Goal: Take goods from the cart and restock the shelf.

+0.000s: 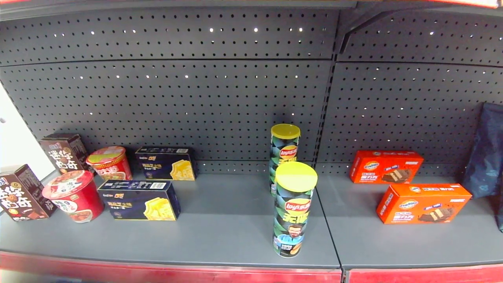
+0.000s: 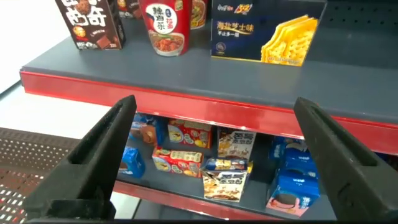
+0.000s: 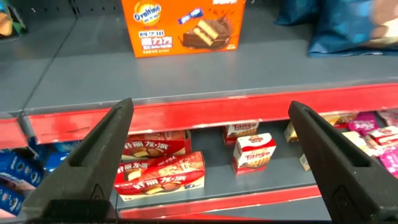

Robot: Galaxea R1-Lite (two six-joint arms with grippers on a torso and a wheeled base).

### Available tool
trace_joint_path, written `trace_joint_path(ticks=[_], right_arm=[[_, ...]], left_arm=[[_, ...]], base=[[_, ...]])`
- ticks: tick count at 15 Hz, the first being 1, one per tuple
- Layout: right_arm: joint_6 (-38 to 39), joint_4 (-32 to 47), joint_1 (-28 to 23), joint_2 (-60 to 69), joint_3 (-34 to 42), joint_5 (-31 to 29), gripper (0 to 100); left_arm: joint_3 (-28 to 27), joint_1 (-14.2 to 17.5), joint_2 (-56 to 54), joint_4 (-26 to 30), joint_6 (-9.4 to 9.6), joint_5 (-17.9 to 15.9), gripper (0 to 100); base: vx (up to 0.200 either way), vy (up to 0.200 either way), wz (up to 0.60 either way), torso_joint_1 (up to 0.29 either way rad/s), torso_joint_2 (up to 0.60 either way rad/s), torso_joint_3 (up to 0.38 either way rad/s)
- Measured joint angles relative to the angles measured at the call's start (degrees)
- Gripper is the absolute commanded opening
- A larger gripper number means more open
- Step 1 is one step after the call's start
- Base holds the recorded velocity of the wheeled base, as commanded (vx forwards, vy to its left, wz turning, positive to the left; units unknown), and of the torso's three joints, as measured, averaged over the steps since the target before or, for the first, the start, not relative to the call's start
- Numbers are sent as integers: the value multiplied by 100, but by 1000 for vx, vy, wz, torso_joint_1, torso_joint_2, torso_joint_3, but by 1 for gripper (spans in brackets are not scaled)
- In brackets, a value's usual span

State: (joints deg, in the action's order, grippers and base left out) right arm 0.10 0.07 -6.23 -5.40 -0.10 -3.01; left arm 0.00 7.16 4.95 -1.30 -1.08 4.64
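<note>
Saw two chip cans (image 1: 294, 210) upright on the shelf (image 1: 228, 220), one behind the other, noted orange boxes (image 1: 422, 203) lying to their right, blue boxes (image 1: 139, 200) and red cups (image 1: 74, 195) to their left, found left gripper (image 2: 214, 102) spread wide and empty before the shelf's front edge, right gripper (image 3: 211, 104) likewise.

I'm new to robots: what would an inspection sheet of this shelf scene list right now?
Surface: grey shelf, red front edge, pegboard behind.
Job's things: two chip cans upright mid-shelf; orange boxes at right; blue boxes, red noodle cups, brown boxes at left.
Clutter: dark blue bag at far right.
Grippers: left gripper and right gripper both open, empty, before the shelf edge.
Cables: nothing seen.
Surroundings: stocked lower shelf below.
</note>
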Motion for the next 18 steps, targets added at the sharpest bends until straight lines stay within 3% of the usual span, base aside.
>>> trace_joint_path(ticks=[4,11,14,18], right_arm=[[0,2,0,0,0,34,100],[0,2,-2,-2,0,45,100],[0,0,0,-2,0,48,100],[-10,6,6,-5,0,67,100]], left_arm=[[0,1,0,2,-2,0,100],[0,1,1,0,2,0,100],[0,-2,1,0,2,0,100],[0,6,4,-2,-4,-2,100]], base=[[0,0,-300,1,4,1],[0,0,0,0,0,0],[0,-200,0,-1,1,1],[0,0,0,0,0,0]])
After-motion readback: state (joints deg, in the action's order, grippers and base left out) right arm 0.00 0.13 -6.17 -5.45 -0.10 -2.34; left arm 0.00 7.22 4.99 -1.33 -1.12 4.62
